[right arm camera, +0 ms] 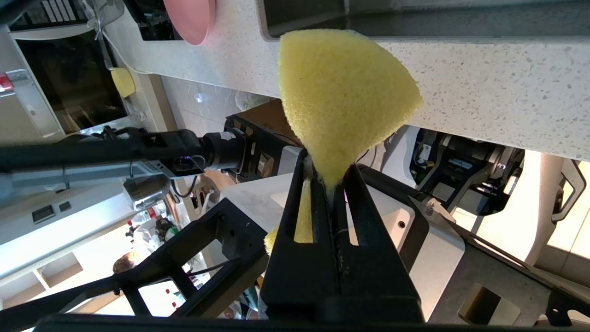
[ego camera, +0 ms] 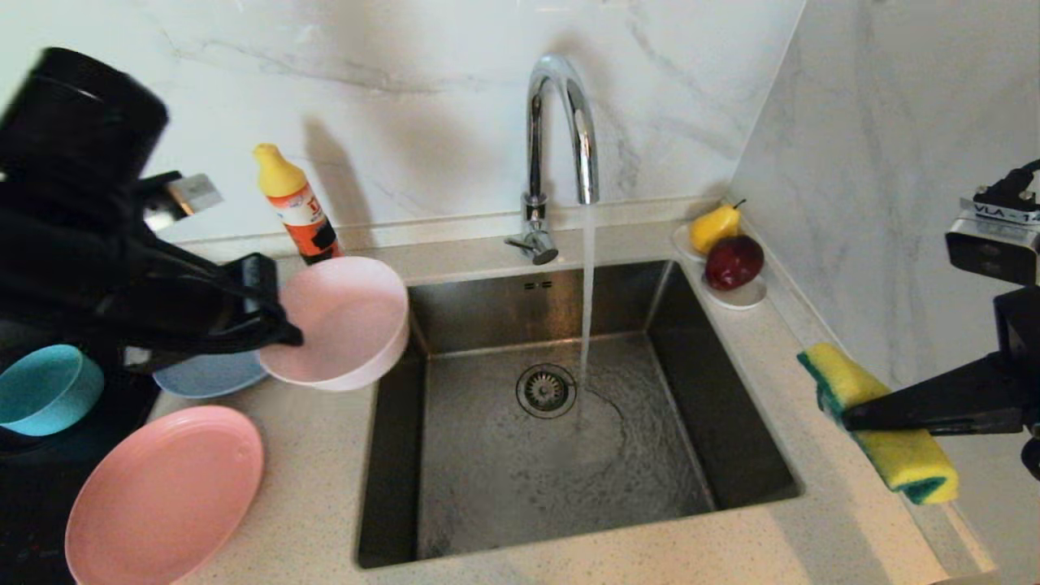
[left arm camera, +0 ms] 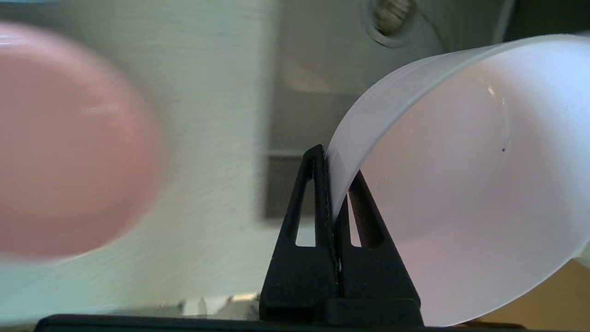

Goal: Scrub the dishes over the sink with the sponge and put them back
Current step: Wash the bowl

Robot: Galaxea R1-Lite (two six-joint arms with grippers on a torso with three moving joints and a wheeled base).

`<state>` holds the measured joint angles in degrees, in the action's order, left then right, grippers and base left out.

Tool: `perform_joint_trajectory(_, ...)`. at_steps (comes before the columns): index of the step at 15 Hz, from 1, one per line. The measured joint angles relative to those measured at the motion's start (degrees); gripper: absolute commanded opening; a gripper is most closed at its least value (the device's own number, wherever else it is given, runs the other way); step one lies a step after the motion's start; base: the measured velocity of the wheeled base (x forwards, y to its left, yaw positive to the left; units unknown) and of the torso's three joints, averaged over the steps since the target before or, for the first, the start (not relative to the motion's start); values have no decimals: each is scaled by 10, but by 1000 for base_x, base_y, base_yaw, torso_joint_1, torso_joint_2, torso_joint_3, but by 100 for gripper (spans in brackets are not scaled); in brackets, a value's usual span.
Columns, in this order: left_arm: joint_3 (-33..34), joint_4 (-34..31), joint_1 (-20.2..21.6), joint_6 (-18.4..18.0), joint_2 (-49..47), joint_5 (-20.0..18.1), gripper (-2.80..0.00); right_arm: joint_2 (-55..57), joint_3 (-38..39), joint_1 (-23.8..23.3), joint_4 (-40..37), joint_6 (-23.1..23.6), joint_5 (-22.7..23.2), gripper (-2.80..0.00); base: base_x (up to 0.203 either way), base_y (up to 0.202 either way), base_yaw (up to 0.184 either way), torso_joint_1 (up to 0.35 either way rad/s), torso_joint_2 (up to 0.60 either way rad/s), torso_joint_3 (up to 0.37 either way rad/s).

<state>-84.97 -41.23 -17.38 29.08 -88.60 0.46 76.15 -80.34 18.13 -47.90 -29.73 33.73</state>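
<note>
The salmon-pink plate (ego camera: 162,496) lies nearest on the surface (ego camera: 317,487), left of the sink (ego camera: 455,487). Right of the sink, the right claw (ego camera: 849,418) is clamped on the sponge (ego camera: 881,422). Farther back, the teal bowl (ego camera: 45,388) and grey-blue plate (ego camera: 207,375) sit left, where the left claw (ego camera: 280,329) pinches the pale pink-white bowl (ego camera: 345,321) by its rim, tilted just beside the sink's left edge.

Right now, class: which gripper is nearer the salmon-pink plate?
Left. The left gripper holds the pale bowl just behind the salmon-pink plate; the right gripper, pinching the sponge, is across the sink.
</note>
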Motion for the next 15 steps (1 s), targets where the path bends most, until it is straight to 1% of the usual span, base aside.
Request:
perform_joint_trajectory(2, -8, 45, -72, 49, -62, 36, -280, -4, 2, 0, 0, 0, 0, -280, 0, 0, 0, 0, 0, 0)
perform_joint_trajectory(4, -14, 90, -122, 81, -121, 72, -280, -7, 2, 0, 0, 0, 0, -280, 0, 0, 0, 0, 0, 0)
perform_joint_trajectory(6, -33, 118, -158, 103, -181, 97, -280, -9, 4, 0, 0, 0, 0, -280, 0, 0, 0, 0, 0, 0)
perform_joint_trajectory(8, -75, 122, -176, 127, -239, 113, -280, -9, 2, 1, 0, 0, 0, -280, 0, 0, 0, 0, 0, 0)
perform_joint_trajectory(11, -148, 127, -186, 153, -310, 122, -280, -9, 1, 0, -1, 2, 0, -280, 0, 0, 0, 0, 0, 0)
perform_joint_trajectory(15, -220, 127, -187, 165, -381, 122, -280, -12, -4, 0, -2, 3, -1, -280, 0, 0, 0, 0, 0, 0)
